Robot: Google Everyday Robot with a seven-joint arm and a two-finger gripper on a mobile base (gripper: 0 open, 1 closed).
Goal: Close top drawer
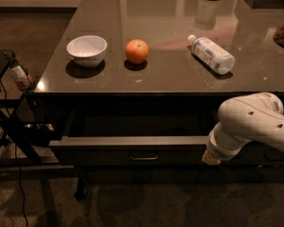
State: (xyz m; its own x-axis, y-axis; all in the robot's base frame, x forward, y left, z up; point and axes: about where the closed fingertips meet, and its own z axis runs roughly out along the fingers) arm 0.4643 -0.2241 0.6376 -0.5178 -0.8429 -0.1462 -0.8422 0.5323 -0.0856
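Observation:
The top drawer (99, 155) stands pulled out under the dark table top (180, 77). Its grey rim runs along the front, and its flat dark front panel carries a small metal loop handle (144, 157) at the centre. The inside of the drawer is dark and looks empty. My white arm (255, 124) comes in from the right. Its gripper (211, 157) sits at the drawer's front panel, to the right of the handle and level with it. The gripper's tip lies against or just in front of the panel.
On the table top are a white bowl (86, 50), an orange (137, 51) and a plastic bottle lying on its side (211, 54). A black stand with a cable (12, 126) is at the left, beside the drawer's left end. Dark floor lies in front.

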